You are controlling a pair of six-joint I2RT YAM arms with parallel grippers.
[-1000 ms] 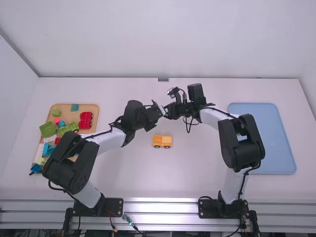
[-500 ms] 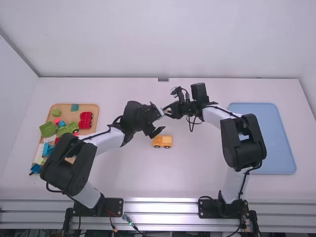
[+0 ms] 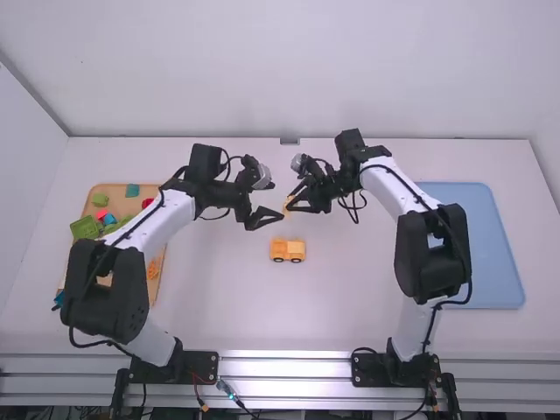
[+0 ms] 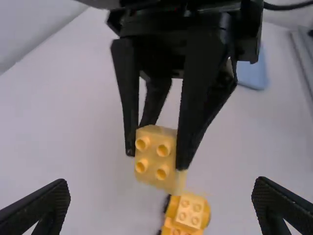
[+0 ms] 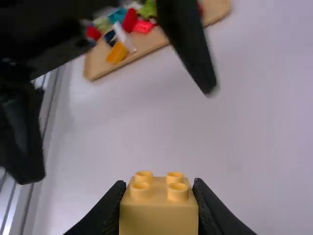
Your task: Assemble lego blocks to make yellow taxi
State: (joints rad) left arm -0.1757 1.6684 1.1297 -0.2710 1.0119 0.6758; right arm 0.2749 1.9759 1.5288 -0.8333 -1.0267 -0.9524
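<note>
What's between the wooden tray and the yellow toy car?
Bare white table, nothing else, between the wooden tray and the yellow toy car. High view shows it.

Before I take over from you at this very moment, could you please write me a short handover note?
Left gripper: open and empty, facing the right one above the table.
Right gripper: shut on a yellow block with four studs.
Job's things: the wheeled yellow vehicle stands on the table between the arms; loose coloured blocks lie on the wooden board at the left.
Done: the vehicle is partly built, on its wheels, with studs free on top.
Left: the held block is not yet on it; most likely it goes on top next, then perhaps a move to the blue tray at the right.
</note>
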